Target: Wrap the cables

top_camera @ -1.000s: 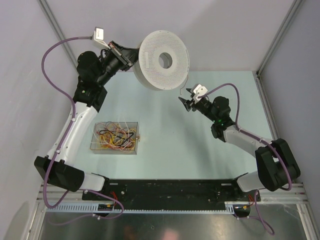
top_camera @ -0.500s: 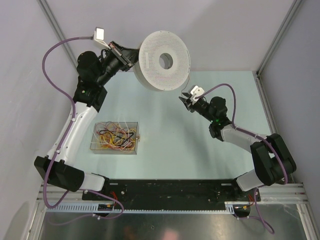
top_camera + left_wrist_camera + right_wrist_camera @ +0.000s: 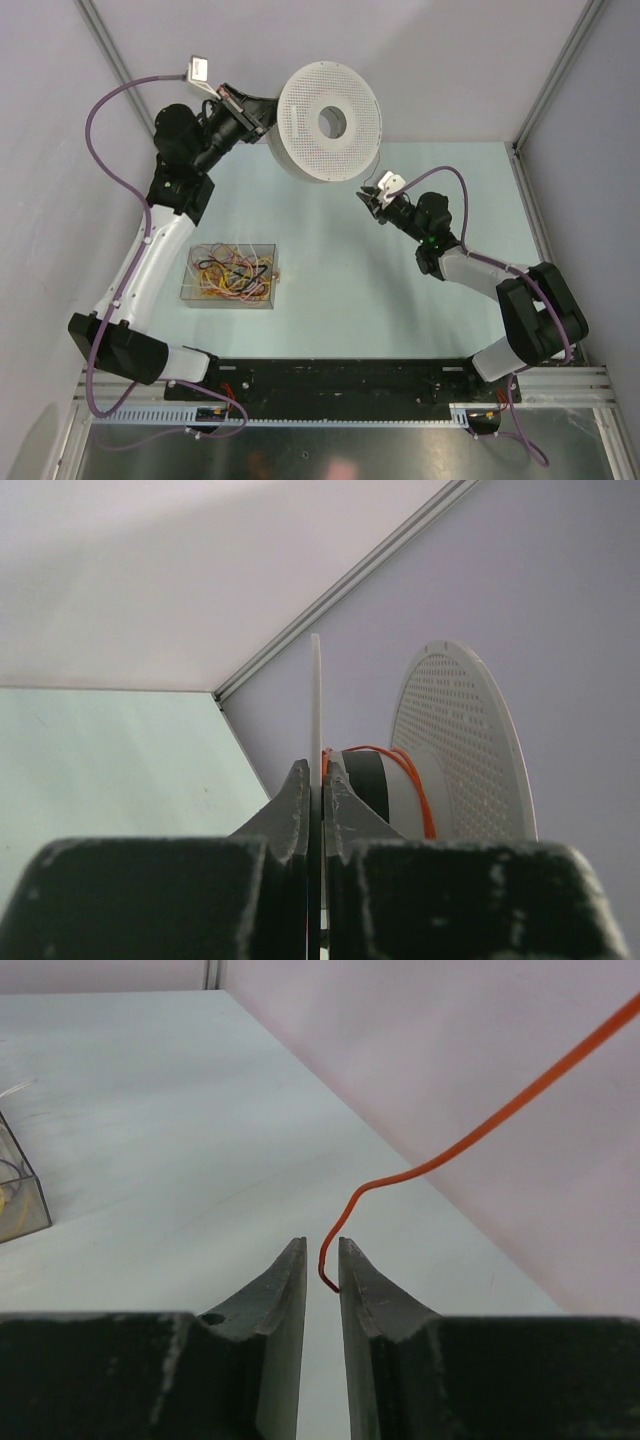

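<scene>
The left gripper (image 3: 268,118) (image 3: 322,780) holds the white perforated spool (image 3: 305,110) up in the air, shut on the thin edge of its far flange. An orange cable (image 3: 415,780) is wound round the spool's hub. Its free end (image 3: 430,1165) runs down into the right gripper (image 3: 322,1250) (image 3: 372,197). That gripper's jaws stand a narrow gap apart, and the wire tip touches the inner face of the right finger (image 3: 365,1280). More cables, yellow, orange, red and white, lie tangled in a clear box (image 3: 232,275) on the table.
The clear box stands at the left of the pale green table (image 3: 340,290), its corner showing in the right wrist view (image 3: 20,1205). Grey walls and a metal frame post (image 3: 555,80) close in the back and sides. A black rail (image 3: 340,378) runs along the near edge.
The right gripper's jaws have narrowed round the orange wire end, and the right arm has shifted slightly left toward the spool. The left arm and spool have not moved.
</scene>
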`<state>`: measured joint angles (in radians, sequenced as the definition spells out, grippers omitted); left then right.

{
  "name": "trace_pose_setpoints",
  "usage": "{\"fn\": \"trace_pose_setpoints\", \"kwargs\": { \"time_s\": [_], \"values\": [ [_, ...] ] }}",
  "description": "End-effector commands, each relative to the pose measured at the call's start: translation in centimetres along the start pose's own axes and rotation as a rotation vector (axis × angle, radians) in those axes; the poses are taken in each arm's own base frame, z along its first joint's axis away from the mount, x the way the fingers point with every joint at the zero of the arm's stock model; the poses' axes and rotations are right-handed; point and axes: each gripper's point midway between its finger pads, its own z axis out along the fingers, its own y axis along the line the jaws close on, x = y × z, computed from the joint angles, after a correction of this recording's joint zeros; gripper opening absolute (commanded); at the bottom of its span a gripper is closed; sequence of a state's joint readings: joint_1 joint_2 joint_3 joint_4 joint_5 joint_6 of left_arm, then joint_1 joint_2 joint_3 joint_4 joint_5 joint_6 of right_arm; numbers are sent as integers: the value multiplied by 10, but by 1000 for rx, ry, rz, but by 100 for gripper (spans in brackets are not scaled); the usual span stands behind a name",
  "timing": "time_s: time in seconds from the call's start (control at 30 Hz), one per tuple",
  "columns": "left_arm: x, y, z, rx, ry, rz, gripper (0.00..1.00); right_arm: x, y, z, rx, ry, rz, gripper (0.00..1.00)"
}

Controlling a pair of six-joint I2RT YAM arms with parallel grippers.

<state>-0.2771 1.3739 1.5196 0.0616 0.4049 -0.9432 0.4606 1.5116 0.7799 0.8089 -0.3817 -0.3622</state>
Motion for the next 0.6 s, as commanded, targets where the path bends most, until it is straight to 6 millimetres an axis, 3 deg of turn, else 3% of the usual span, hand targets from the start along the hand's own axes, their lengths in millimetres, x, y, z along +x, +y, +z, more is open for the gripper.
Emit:
{"fn": "trace_pose_setpoints", "kwargs": {
  "time_s": [0.0,0.17,0.33,0.43,0.57],
  "values": [
    [-25,-48,-17,125,-79,26,0,-34,-11,10,19,-100,-47,22],
    [-26,-43,-16,109,-92,31,0,-36,-10,9,15,-98,-45,4],
    [-29,-28,-11,54,-114,50,0,-35,5,6,-49,-70,-49,0],
    [-29,-4,-5,-41,-124,74,0,-33,25,-1,-130,-25,-55,0],
    [-35,41,-3,-230,-161,124,0,-32,62,-22,-255,27,-72,0]
  ]
}}
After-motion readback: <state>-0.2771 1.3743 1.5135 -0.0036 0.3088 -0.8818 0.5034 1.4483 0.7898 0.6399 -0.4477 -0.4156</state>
